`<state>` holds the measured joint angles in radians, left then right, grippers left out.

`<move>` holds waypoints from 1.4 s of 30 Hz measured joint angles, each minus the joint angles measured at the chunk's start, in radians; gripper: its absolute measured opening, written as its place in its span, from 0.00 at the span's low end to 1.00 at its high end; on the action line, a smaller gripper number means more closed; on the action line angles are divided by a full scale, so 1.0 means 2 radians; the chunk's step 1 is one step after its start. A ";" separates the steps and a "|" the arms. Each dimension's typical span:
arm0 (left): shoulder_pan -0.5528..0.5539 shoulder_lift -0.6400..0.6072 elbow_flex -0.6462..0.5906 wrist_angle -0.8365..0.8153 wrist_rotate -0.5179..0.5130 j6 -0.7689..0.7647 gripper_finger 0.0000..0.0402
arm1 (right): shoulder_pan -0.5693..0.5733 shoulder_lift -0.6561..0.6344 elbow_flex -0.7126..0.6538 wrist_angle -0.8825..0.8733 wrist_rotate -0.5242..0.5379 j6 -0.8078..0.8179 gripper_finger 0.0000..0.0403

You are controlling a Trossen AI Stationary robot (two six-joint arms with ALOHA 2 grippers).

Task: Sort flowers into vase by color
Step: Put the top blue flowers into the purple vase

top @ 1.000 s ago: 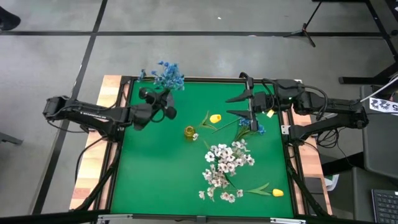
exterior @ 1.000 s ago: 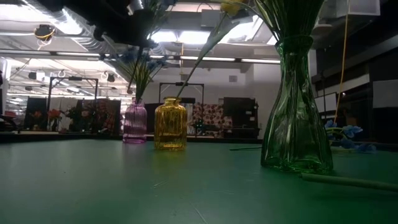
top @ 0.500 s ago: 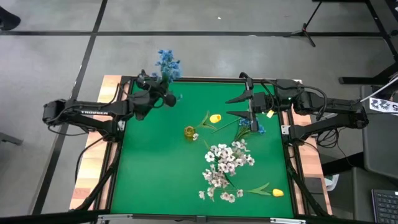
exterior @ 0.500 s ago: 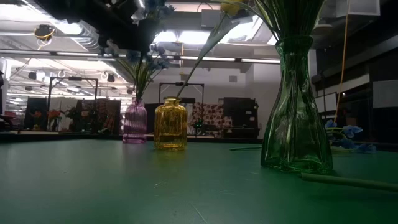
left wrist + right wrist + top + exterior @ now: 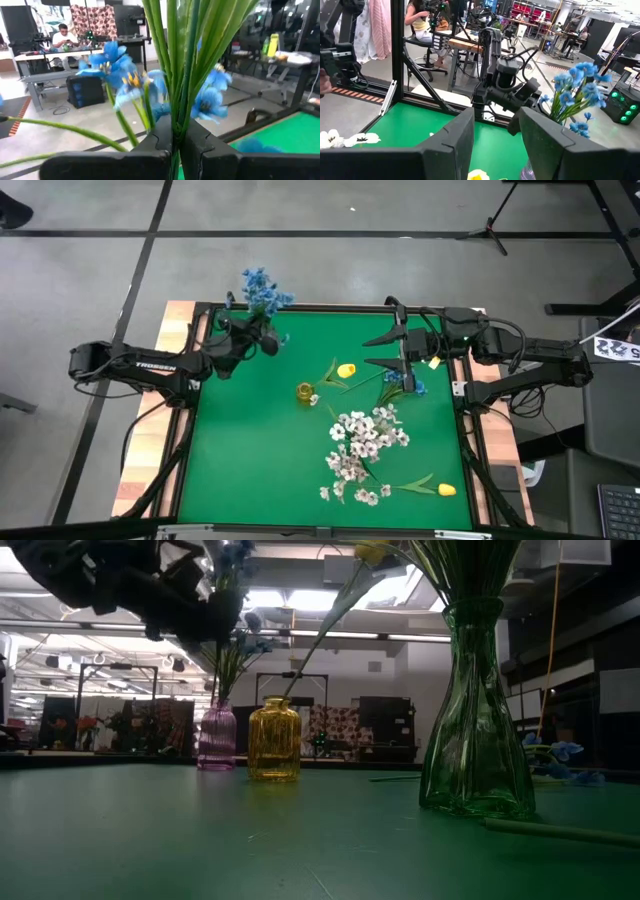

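Note:
My left gripper (image 5: 260, 337) hangs over the table's far left corner, shut on a sprig of blue flowers (image 5: 261, 286) whose blossoms rise above it. Below it stands a pink vase (image 5: 217, 737) with blue sprigs in it. A yellow vase (image 5: 305, 393) holds a yellow tulip (image 5: 346, 370). A green vase (image 5: 477, 710) holds white flowers (image 5: 362, 442). Another blue sprig (image 5: 405, 383) and a yellow tulip (image 5: 446, 490) lie on the mat. My right gripper (image 5: 400, 350) hovers open at the far right. My left gripper pinches a bundle of thin green stems (image 5: 176, 112) between its two fingers, just below the blue blossoms (image 5: 125, 80). The fingers lie level, coming from the table's left, across the upright stems. The stems' lower ends are hidden by the gripper.
The green mat (image 5: 250, 460) has free room along its left and near sides. The table's black frame (image 5: 300, 307) runs along the far edge. People sit at benches in the room beyond the table.
My left gripper has swung toward the table's far left corner and sunk a little, still shut on the blue sprig. The blossoms have gone with it toward the far edge and stay upright.

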<state>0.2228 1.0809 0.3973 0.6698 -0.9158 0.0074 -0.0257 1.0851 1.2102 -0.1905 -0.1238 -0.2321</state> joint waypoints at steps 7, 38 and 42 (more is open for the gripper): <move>-0.011 0.000 0.000 0.079 0.000 0.085 0.02 | 0.000 0.000 0.000 -0.004 0.000 0.000 0.39; 0.037 0.001 -0.042 0.097 0.033 0.037 0.02 | 0.000 0.000 0.000 -0.024 0.000 -0.003 0.39; 0.037 0.001 -0.060 0.116 0.033 0.034 0.02 | 0.000 0.000 0.000 -0.024 0.000 -0.003 0.39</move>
<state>0.2970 1.0832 0.2772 0.9024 -0.8490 0.0746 -0.0257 1.0851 1.2102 -0.2384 -0.1238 -0.2379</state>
